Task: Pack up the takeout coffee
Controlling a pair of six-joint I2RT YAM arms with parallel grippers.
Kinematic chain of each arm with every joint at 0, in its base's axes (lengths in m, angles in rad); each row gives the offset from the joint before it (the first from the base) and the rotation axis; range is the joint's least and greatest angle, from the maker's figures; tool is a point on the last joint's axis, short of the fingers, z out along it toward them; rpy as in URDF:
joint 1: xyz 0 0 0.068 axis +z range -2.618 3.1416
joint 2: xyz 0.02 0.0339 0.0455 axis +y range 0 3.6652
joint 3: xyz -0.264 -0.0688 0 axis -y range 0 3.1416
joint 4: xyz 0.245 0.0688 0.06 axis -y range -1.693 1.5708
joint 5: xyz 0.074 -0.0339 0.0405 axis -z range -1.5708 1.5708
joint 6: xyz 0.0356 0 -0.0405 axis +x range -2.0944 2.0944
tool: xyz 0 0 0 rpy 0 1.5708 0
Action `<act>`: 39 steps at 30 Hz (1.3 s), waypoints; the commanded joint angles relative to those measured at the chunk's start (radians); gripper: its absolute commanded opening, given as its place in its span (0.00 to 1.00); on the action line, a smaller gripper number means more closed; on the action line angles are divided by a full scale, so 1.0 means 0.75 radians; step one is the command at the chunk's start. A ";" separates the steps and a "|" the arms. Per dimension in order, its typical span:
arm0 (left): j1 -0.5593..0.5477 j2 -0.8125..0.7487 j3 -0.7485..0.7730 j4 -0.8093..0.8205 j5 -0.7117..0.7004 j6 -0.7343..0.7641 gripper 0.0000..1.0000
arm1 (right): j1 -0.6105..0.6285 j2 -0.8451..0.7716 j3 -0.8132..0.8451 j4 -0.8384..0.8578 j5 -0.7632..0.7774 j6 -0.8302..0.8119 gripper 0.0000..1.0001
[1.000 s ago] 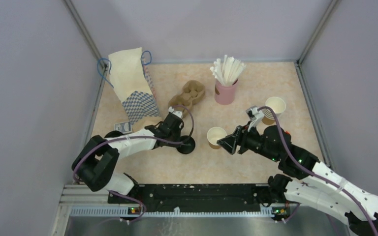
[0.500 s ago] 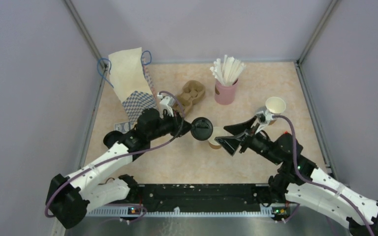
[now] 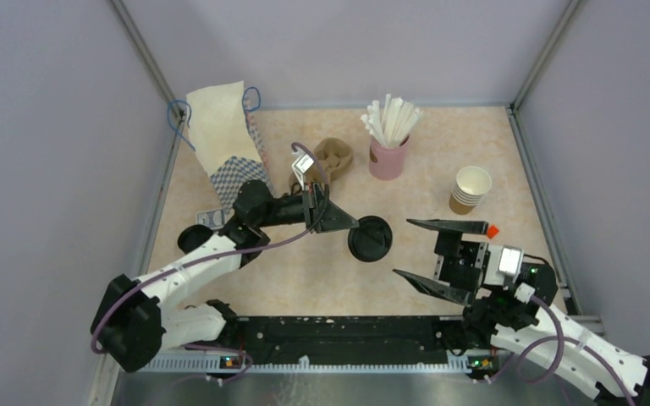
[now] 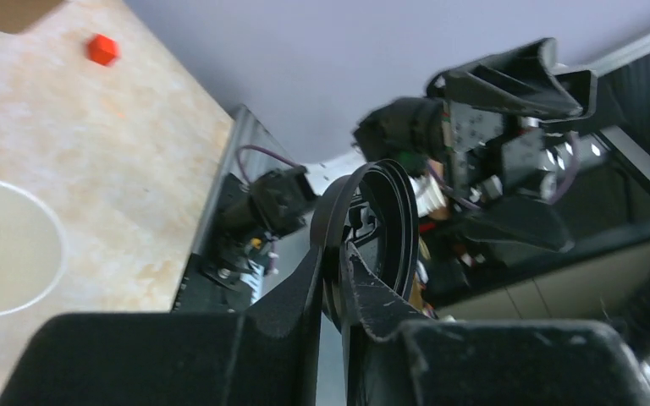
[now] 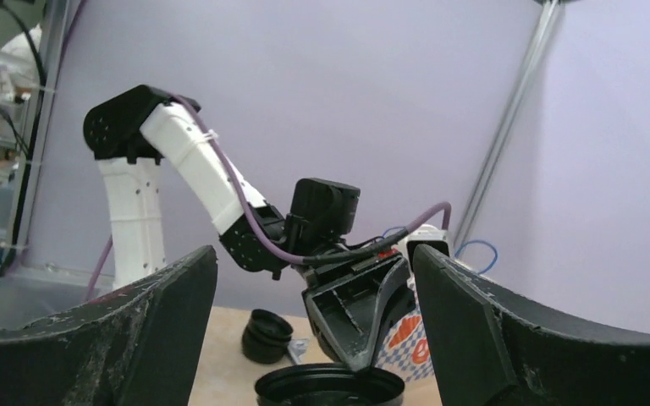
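Observation:
My left gripper is shut on the rim of a round black plastic lid and holds it flat over the small brown paper cup. From above the lid hides the cup. In the left wrist view the lid stands edge-on between my fingers, well above the cup's white open mouth. My right gripper is wide open and empty, just right of the lid. In the right wrist view the lid lies low between my spread jaws.
A paper bag stands at the back left, with a cardboard cup carrier beside it. A pink cup of white straws and a stack of lidless cups are at the back right. Spare black lids lie left. A small red piece lies right.
My left gripper lifted the lid off the table and carried it right, over the cup. My right gripper drew back to the right from the cup and opened wider.

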 commanded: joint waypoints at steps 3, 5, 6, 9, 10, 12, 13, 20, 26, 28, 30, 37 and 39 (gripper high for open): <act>0.004 0.098 0.046 0.486 0.245 -0.284 0.17 | -0.008 -0.035 -0.019 0.010 -0.082 -0.313 0.82; 0.003 0.105 0.047 0.489 0.230 -0.292 0.16 | -0.009 -0.050 -0.067 0.081 -0.050 -0.286 0.82; 0.002 0.107 0.048 0.488 0.217 -0.300 0.16 | -0.009 -0.058 -0.092 0.094 -0.019 -0.285 0.82; 0.002 0.101 0.051 0.492 0.180 -0.321 0.16 | -0.009 -0.060 -0.113 0.021 0.102 -0.339 0.87; 0.003 0.097 0.052 0.494 0.165 -0.328 0.16 | -0.009 -0.065 -0.116 0.006 0.125 -0.363 0.86; 0.004 0.092 0.061 0.502 0.152 -0.335 0.16 | -0.008 -0.074 -0.151 0.076 0.164 -0.354 0.85; 0.003 0.090 0.067 0.506 0.152 -0.339 0.16 | -0.009 -0.072 -0.163 0.127 0.161 -0.330 0.85; 0.003 0.075 0.059 0.579 0.103 -0.417 0.15 | -0.009 0.098 -0.217 0.372 -0.072 -0.330 0.90; 0.003 0.087 0.023 0.694 0.077 -0.500 0.15 | -0.003 0.311 -0.184 0.641 -0.053 -0.356 0.91; 0.002 0.092 0.021 0.704 0.077 -0.506 0.15 | 0.003 0.375 -0.183 0.752 -0.026 -0.357 0.91; 0.001 0.094 0.021 0.712 0.077 -0.509 0.15 | 0.013 0.430 -0.173 0.824 -0.027 -0.367 0.91; 0.001 0.110 0.008 0.755 0.065 -0.529 0.15 | 0.064 0.529 -0.119 0.894 0.038 -0.422 0.91; 0.001 0.119 0.003 0.782 0.067 -0.546 0.15 | 0.079 0.543 -0.104 0.867 0.040 -0.443 0.91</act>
